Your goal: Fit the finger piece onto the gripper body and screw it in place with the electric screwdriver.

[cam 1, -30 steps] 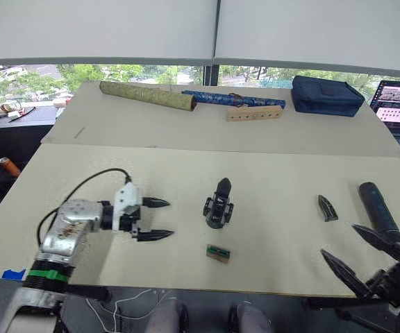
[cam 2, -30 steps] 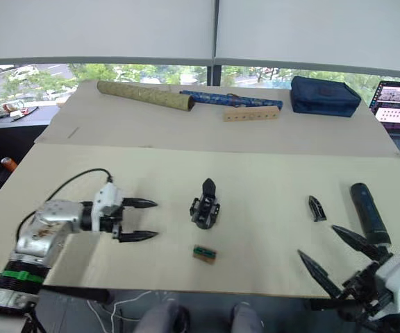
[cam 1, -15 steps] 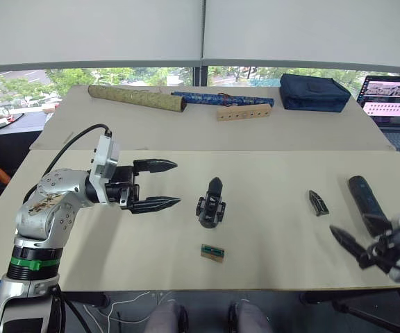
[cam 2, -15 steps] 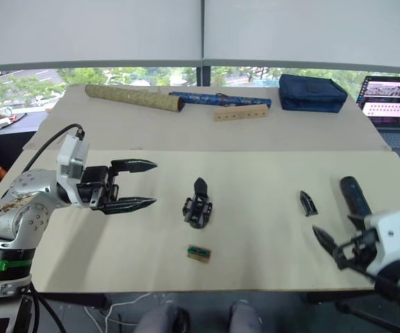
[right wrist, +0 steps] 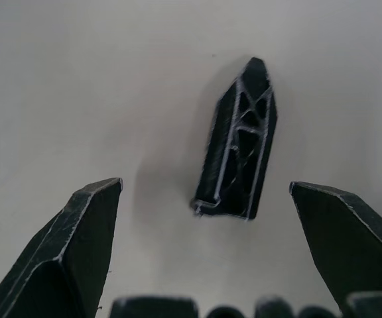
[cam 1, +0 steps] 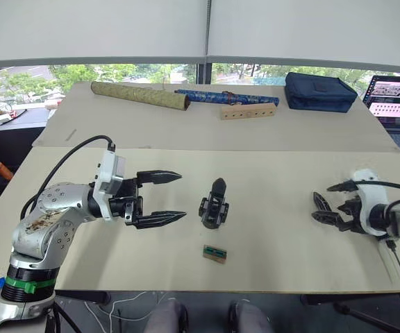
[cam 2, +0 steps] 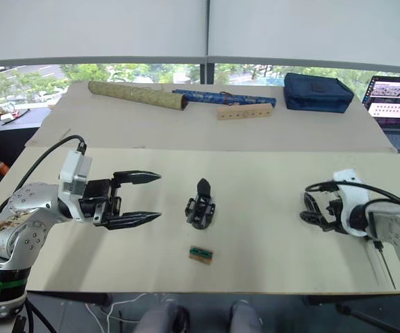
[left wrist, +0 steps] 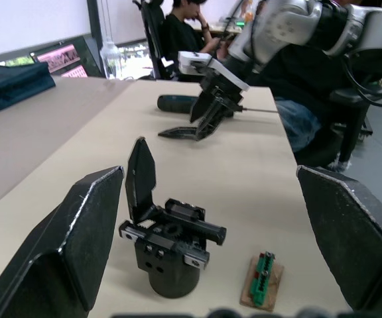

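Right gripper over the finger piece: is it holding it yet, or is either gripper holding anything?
Nothing is held. The right gripper is open above the finger piece, which lies flat on the table. The left gripper is open beside the gripper body.

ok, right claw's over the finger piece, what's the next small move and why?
Probably lower the right claw straight down and close on the finger piece. The piece lies flat on the table, untouched, in the gap between the open fingers. The left claw hangs open beside the gripper body, so nothing is ready for fitting until the piece is picked up.
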Controlling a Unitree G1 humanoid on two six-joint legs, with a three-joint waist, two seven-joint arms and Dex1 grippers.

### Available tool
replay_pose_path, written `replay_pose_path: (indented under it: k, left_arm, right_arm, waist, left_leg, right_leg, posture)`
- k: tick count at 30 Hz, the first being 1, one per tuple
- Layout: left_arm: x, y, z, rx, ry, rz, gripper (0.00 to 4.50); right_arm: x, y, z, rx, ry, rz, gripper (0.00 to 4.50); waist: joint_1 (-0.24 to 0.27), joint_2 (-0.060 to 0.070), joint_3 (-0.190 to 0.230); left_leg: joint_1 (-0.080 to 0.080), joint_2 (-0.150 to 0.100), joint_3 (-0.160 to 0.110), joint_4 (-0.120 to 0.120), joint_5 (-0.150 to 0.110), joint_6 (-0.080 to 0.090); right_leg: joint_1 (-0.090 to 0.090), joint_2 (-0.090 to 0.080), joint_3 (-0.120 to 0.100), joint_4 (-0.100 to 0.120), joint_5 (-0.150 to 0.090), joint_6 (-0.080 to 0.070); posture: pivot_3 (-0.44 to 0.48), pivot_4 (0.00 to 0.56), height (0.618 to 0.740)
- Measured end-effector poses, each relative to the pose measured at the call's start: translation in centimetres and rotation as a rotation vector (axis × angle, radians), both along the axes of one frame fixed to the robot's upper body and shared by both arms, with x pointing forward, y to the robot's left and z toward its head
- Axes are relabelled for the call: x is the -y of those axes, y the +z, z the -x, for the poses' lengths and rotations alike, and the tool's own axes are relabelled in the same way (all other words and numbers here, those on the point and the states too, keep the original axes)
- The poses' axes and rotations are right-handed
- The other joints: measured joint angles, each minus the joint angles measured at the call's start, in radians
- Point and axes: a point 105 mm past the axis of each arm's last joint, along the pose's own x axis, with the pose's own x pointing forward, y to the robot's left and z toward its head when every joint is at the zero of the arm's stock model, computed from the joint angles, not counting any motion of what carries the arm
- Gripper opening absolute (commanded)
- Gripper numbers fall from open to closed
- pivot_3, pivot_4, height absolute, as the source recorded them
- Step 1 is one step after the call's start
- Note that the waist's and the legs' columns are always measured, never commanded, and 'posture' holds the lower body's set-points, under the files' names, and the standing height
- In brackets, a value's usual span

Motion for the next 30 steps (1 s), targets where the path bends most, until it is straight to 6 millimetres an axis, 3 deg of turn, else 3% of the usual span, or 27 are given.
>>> replay_pose_path:
  k: [6,10,16,21,25,27,30]
  left_arm:
    - [0.1,0.1,0.3,0.006,0.009,-0.007,4.42]
    - [0.1,0.4,0.3,0.019,0.015,-0.012,4.50]
    - [-0.1,0.6,0.3,0.024,0.019,-0.009,4.50]
    - [-0.2,0.8,0.2,0.033,0.026,-0.017,4.50]
    - [-0.2,1.8,-0.6,0.036,0.082,0.050,4.50]
    - [-0.2,2.8,-1.8,0.008,0.146,0.140,4.50]
    - [-0.3,4.4,-3.1,-0.033,0.217,0.256,4.50]
  right_arm:
    - [0.5,-0.8,-1.4,-0.042,-0.022,-0.006,4.50]
    - [1.0,-0.9,-1.6,-0.053,-0.017,0.009,3.37]
    - [0.5,-1.0,-1.6,-0.067,0.021,0.020,1.21]
    - [0.3,-0.9,-1.6,-0.049,0.045,0.022,1.13]
    - [-0.5,-0.5,-1.7,0.061,0.126,0.008,1.13]
    - [-2.2,1.2,-2.1,0.207,0.216,0.005,1.13]
    - [-5.5,5.8,-2.5,0.470,0.354,0.014,1.13]
  waist:
    - [0.000,0.000,0.000]
    - [-0.001,0.000,0.000]
    - [-0.001,-0.001,0.000]
    - [0.000,-0.001,0.000]
    - [0.000,-0.001,0.000]
    - [0.000,0.000,0.000]
    - [-0.002,0.000,0.000]
  left_leg:
    - [0.000,0.000,0.000,0.000,0.000,-0.001]
    - [0.000,0.000,0.000,0.001,0.001,-0.001]
    - [0.001,0.001,0.000,0.001,0.001,-0.002]
    - [0.001,0.001,-0.001,0.001,0.001,-0.002]
    - [0.000,0.001,-0.001,0.000,0.001,-0.003]
    - [0.000,0.001,-0.001,0.000,0.002,-0.003]
    - [0.000,0.001,-0.002,0.000,0.003,-0.005]
  right_leg:
    - [0.000,0.000,-0.001,0.000,0.000,0.000]
    - [0.001,0.000,-0.001,0.000,0.000,0.001]
    - [0.001,0.000,-0.001,0.001,0.000,0.001]
    - [0.001,0.000,-0.001,0.000,0.000,0.001]
    - [0.001,0.000,-0.001,0.001,0.000,0.001]
    - [0.000,0.000,-0.001,0.001,0.000,0.001]
    - [0.000,0.001,-0.001,0.002,0.000,0.001]
  posture:
    - [0.000,0.150,0.740]
    - [0.000,0.150,0.740]
    - [0.000,0.150,0.740]
    - [0.000,0.150,0.740]
    - [0.000,0.150,0.740]
    - [0.000,0.150,0.740]
    - [0.000,0.150,0.740]
